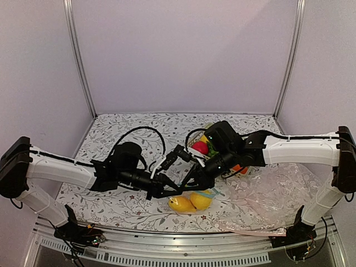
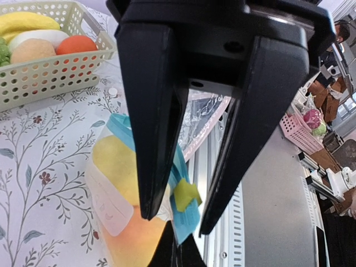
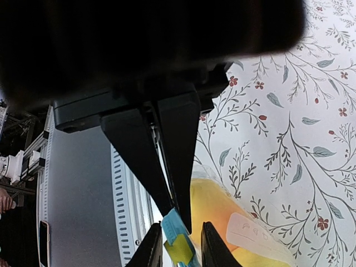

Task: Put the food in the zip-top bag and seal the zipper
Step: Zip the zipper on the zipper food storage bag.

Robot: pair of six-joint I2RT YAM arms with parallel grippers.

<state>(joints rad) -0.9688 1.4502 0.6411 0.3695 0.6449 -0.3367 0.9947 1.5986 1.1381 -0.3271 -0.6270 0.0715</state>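
The zip-top bag [image 1: 193, 201] lies near the table's front edge with both fruits inside: the rounded yellow one [image 2: 114, 161] and the orange-yellow one [image 2: 133, 242]. Its light blue zipper [image 2: 192, 219] carries a small yellow tab [image 2: 186, 194]. My left gripper is shut on the zipper's end [image 3: 172, 225]. My right gripper is open, its fingers straddling the strip at the tab without touching it. In the top view the two grippers, left [image 1: 169, 189] and right [image 1: 189, 181], meet just above the bag.
A cream basket [image 2: 50, 72] of other toy fruits stands behind the bag, mostly hidden by the right arm in the top view. A large crumpled clear plastic sheet [image 1: 272, 194] lies at the right front. The table's metal front rail [image 2: 267, 211] is close by.
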